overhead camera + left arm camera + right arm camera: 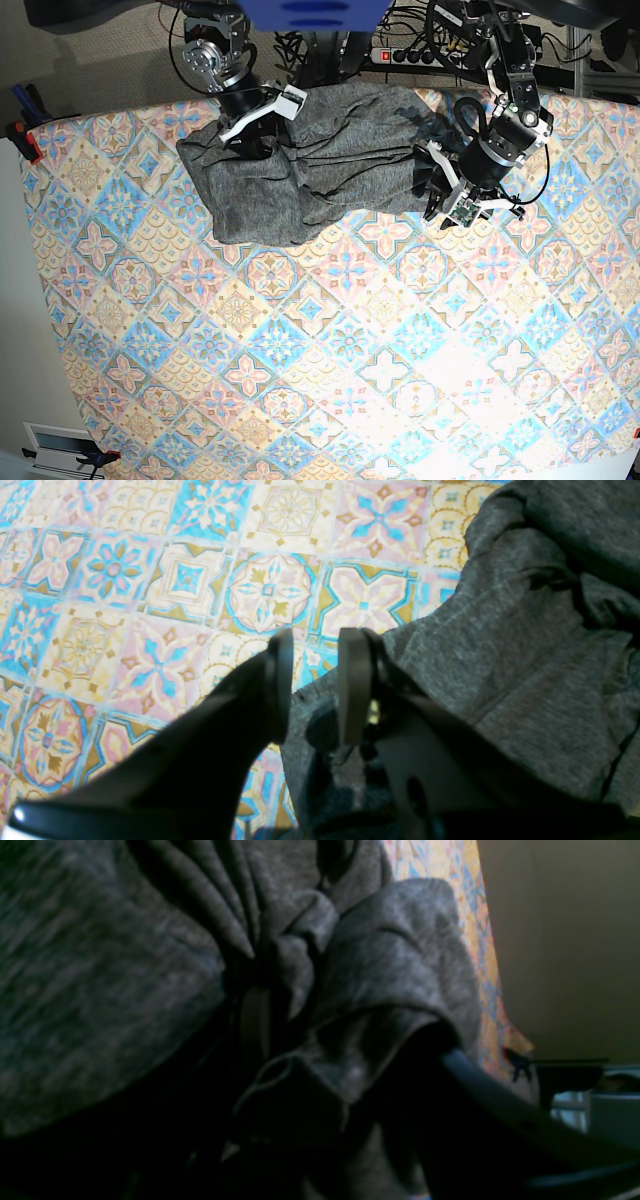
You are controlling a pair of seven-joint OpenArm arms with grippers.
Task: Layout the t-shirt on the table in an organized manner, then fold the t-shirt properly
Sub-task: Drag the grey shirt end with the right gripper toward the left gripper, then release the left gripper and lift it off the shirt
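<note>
T-shirt [320, 165], dark grey and rumpled, lies bunched along the far edge of the patterned tabletop [330, 370], its long axis running side to side between both arms. Left claw [315, 680] sits at the shirt's end, jaws narrowly parted, fabric beneath them (grip unclear). Right claw [262, 125] is buried in folds at the opposite end; its jaws are partly open.

the dark heather-grey knit cloth t-shirt [320, 160] looks soft, matt and wrinkled. the counter [330, 360] wears a smooth printed pastel tile-pattern covering. the left claw [315, 645] is smooth black plastic, faintly glossy.
</note>
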